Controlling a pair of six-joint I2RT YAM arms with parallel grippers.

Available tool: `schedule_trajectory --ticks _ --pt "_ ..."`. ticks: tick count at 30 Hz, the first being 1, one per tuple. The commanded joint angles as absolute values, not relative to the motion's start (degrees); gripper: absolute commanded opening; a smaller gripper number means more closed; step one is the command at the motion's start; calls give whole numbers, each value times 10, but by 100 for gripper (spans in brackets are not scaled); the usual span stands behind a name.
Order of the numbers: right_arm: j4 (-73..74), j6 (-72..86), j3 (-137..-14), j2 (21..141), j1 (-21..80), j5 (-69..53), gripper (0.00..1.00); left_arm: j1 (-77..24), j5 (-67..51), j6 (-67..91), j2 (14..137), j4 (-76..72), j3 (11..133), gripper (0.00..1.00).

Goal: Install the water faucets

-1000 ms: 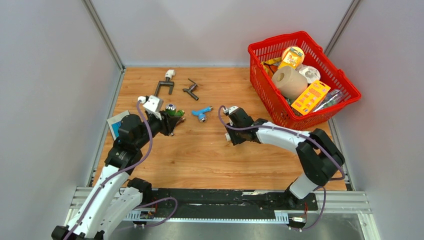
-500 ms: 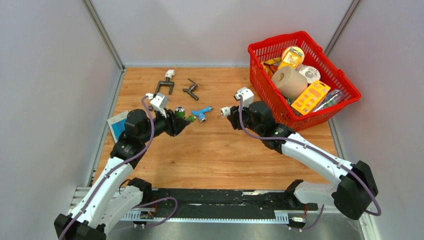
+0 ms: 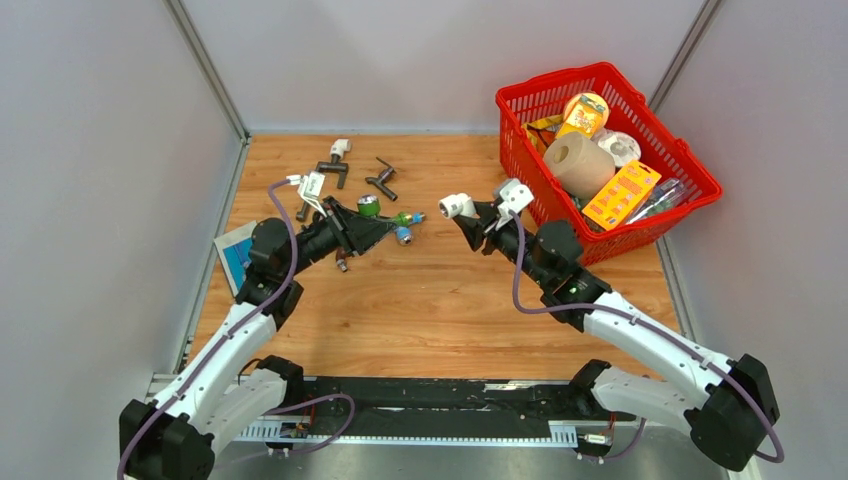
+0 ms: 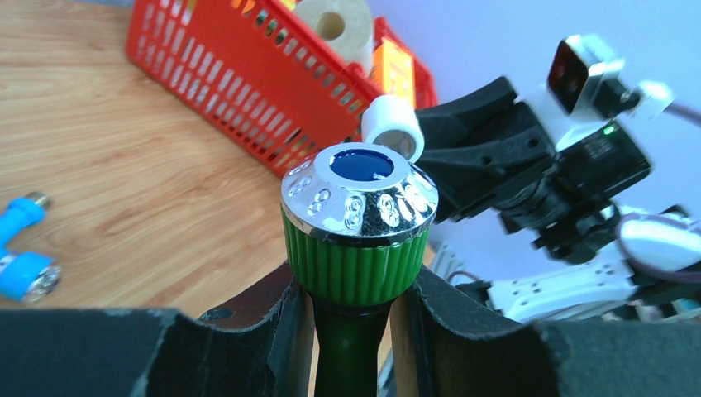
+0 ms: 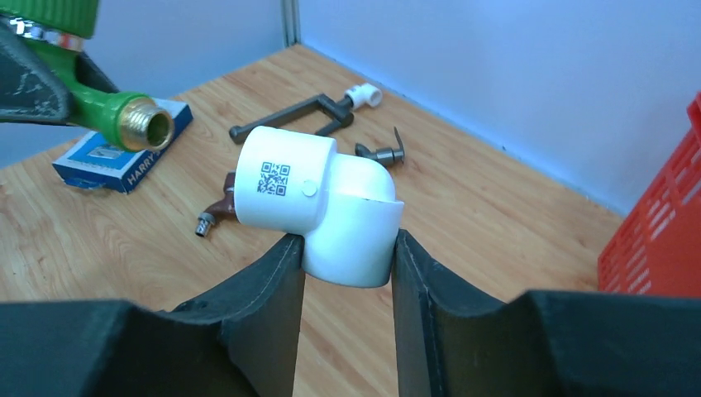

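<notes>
swung closer together, left claw (image 3: 378,228) gripping green faucet (image 3: 372,209), right claw (image 3: 472,216) gripping white elbow (image 3: 456,206), clear gap between

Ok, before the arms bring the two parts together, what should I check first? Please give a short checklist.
1. Grip of the left gripper on the green faucet: ok, clamped between both fingers.
2. Grip of the right gripper on the white elbow fitting: ok.
3. The faucet's brass thread bare and facing outward: ok.
4. Thread lined up with the elbow's opening: cannot tell.
5. Thread entered in the elbow: not ok, the two are apart.
6. The blue faucet and brown faucet out of the way: ok, both lie lower down.
</notes>
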State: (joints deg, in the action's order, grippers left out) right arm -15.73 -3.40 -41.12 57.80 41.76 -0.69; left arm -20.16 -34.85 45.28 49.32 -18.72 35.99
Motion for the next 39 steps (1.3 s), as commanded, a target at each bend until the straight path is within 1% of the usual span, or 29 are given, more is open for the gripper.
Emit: schedule_trajectory --ticks 1,8,11,17,28,39 --pt "-311 -68 -402 585 432 -56 0 -204 -330 592 493 -357 345 0" --pt "-441 -111 -398 636 480 44 0 -226 -265 684 497 -409 337 0" --pt "-475 -131 -412 664 490 75 0 -227 -236 729 503 -411 330 0" --pt "-535 -163 -431 711 497 135 0 -228 -241 794 538 -432 342 0" --pt "-574 -171 -424 721 497 120 0 -234 -275 858 604 -448 381 0" --pt "-587 -190 -414 731 497 124 0 -249 -282 876 619 -453 406 0"
